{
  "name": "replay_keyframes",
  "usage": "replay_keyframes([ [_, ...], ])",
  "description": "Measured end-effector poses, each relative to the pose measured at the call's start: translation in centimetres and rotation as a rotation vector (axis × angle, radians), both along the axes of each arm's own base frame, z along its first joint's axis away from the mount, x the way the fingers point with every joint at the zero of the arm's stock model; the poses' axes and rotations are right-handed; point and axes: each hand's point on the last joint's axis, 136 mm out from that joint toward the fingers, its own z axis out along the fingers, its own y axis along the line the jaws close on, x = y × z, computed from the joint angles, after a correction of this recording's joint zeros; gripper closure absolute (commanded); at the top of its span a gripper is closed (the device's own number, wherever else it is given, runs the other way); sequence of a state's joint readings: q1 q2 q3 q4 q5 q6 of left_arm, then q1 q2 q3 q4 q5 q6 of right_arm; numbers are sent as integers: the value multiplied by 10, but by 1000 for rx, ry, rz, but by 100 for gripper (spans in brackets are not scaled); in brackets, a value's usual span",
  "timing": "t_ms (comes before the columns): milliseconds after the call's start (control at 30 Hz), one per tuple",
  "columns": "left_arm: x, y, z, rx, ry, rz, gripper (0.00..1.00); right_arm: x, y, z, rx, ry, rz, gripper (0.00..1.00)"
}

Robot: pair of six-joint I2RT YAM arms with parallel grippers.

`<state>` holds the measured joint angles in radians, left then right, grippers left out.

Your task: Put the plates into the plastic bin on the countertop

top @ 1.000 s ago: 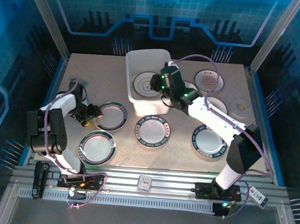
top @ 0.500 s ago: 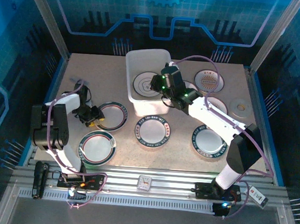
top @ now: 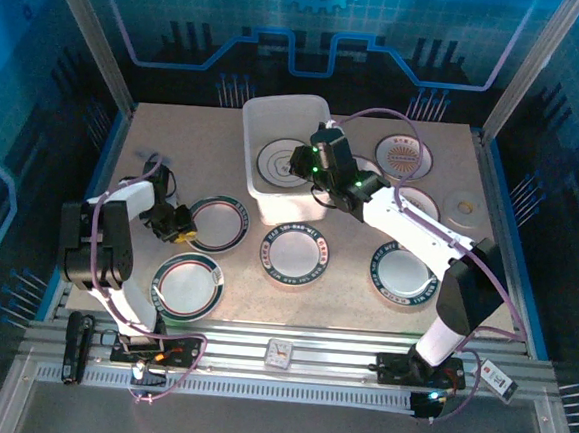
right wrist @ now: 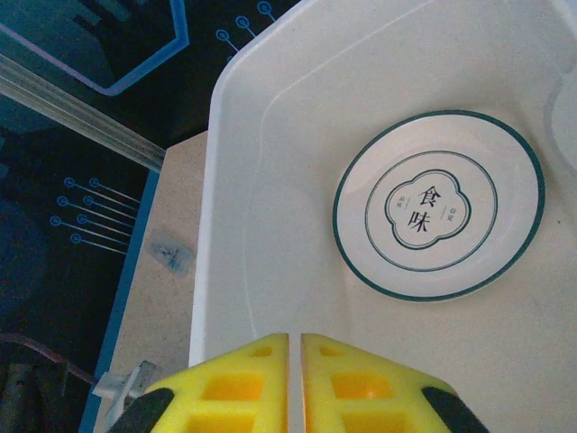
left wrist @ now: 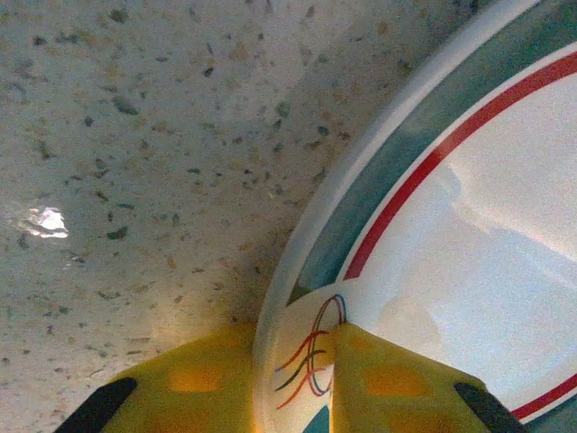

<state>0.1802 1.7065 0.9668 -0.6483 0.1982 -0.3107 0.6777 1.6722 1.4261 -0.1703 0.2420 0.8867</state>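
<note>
From above, you are at the pick-up step: your left tool [top: 180,230] is sitting at the left edge of a dark-rimmed plate [top: 219,224] on the surface [top: 175,147], while your right tool [top: 299,162] is hanging over the bin [top: 287,101], where a grey-motif plate [top: 279,163] is lying flat. At the left wrist, the fingers [left wrist: 198,379] are pinching that plate's rim, nearly closed. At the right wrist, the fingers are almost touching, holding nothing. Next, you are probably needing a lift and a carry over the bin's wall.

bright overhead light, glare spot on countertop [left wrist: 43,221], dim blue surround
</note>
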Motion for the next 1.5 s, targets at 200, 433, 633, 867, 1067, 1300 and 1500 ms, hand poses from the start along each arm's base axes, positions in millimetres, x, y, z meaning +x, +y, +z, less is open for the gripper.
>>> replay_keyframes([
  [200,4,0,12,3,-40,0,88,0,0,0,6,4,-2,87],
  [433,10,1,41,20,-131,3,93,0,0,-2,6,7,-6,85],
  [633,20,3,69,33,-216,13,100,-1,-2,-2,-3,3,-11,81],
  [867,29,5,93,45,-285,28,100,-1,-4,3,-12,-14,-18,75],
  [1067,46,11,129,57,-382,39,100,0,-6,4,-39,-32,-11,62],
  [1300,71,42,204,65,-580,145,100,4,-2,26,-37,-82,11,50],
  [1500,93,38,268,-12,-756,171,100,9,-7,44,-8,-116,51,39],
])
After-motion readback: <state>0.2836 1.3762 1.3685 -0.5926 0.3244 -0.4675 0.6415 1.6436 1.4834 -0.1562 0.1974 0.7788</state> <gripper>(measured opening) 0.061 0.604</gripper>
